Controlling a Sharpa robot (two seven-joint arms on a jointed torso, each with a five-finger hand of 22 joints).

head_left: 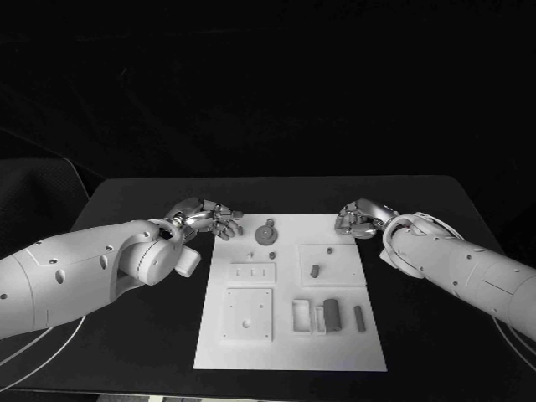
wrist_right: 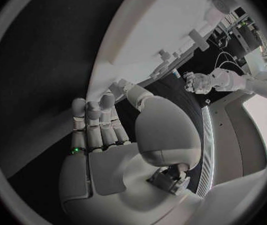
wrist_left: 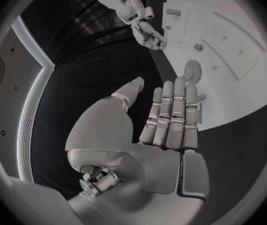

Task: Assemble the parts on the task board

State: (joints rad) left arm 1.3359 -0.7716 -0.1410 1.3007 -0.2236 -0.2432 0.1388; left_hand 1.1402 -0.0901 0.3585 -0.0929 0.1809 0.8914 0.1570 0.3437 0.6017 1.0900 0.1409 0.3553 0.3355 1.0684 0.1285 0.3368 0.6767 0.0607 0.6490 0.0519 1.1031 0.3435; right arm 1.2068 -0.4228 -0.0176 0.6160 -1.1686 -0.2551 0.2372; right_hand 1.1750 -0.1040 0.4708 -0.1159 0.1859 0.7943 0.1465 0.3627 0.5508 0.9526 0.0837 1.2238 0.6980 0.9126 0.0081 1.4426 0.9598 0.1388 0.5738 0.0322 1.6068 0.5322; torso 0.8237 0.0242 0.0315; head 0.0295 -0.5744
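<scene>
Head view: we see left hand [head_left: 210, 219] and right hand [head_left: 360, 219] flanking task board [head_left: 341, 352] far end, fingers part curled, both holding nothing.

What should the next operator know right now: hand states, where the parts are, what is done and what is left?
Left hand: part open, holding nothing, at the task board's far left corner.
Right hand: part open, holding nothing, at the far right corner.
Parts: gear-like piece at the far edge; small peg mid-board; dark block and slim bar toward the near right.
Done: nothing picked up. Left: the assembly.
</scene>
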